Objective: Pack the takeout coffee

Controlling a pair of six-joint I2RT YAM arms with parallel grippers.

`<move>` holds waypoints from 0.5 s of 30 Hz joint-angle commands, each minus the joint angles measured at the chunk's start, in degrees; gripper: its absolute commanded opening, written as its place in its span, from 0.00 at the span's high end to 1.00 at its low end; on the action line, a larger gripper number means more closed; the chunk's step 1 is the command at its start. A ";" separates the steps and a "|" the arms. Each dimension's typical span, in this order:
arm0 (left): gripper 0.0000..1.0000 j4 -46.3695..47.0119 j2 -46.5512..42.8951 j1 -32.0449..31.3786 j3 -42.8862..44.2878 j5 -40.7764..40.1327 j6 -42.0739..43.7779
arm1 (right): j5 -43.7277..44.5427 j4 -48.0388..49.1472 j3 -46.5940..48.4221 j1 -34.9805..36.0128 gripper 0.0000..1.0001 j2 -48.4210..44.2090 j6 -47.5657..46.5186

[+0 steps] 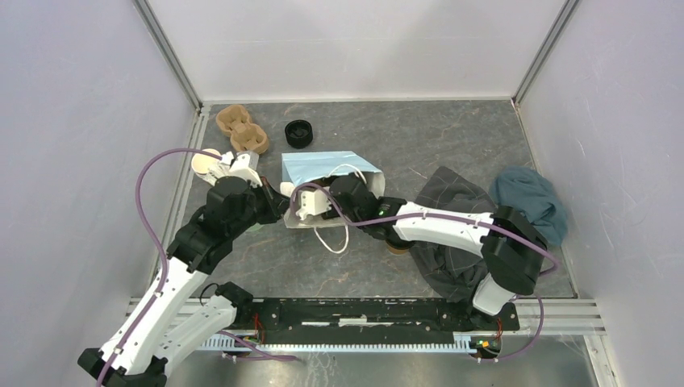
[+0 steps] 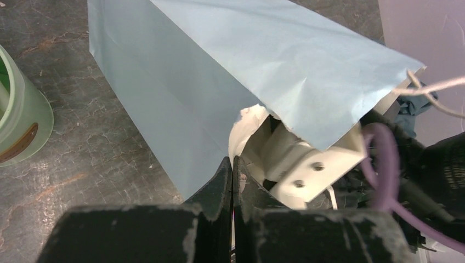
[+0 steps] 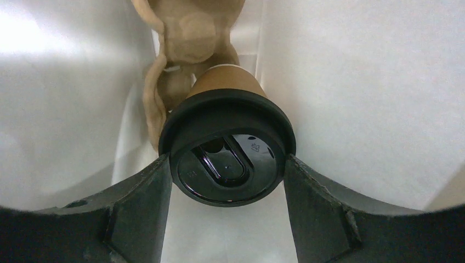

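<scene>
Your left gripper [image 2: 233, 178], nearest, is pinched shut on the lip of the smooth blue paper bag [image 2: 219, 71]. Inside the bag, your right gripper [image 3: 227, 164] stands wide, clamped on the glossy round black lid of one brown paper cup [image 3: 226, 82], its base at the bumpy pulp carrier [image 3: 189, 33]. Seating this cup and packing the second look left to do.

We see a pale blue bag [image 1: 323, 168] on a mottled dark grey table [image 1: 452, 137].
Inside we see white paper, a brown cup [image 3: 227, 82] with a glossy black lid [image 3: 227, 118], and a tan tray [image 3: 189, 33]. Far left we find a second tan tray [image 1: 242, 129], black lids [image 1: 299, 133] just right of it, and nearer, a pale green cup [image 2: 22, 109]; at the right lie a charcoal cloth [image 1: 448, 242] and a teal cloth [image 1: 528, 197].
</scene>
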 commanded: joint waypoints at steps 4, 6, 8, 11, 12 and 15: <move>0.98 1.96 -0.65 0.08 -2.86 -0.48 -0.26 | -7.06 -8.52 5.49 -0.79 1.00 -4.42 9.45; 0.98 3.17 -1.48 0.06 -4.78 0.14 0.42 | -8.37 -9.73 5.48 -0.73 1.00 -5.21 10.13; 0.98 3.97 -2.44 0.08 -6.58 0.61 0.78 | -8.91 -10.15 4.96 -0.82 1.00 -6.02 11.15; 0.98 5.73 -3.95 0.08 -9.02 0.95 1.93 | -11.63 -12.66 5.03 -0.74 1.00 -7.49 12.17; 0.98 6.36 -4.45 0.08 -9.76 1.01 2.27 | -12.99 -12.91 4.52 -0.72 1.00 -8.16 12.31; 0.98 7.78 -5.65 0.06 -10.98 1.04 2.64 | -16.21 -14.08 3.38 -0.54 1.00 -9.99 12.15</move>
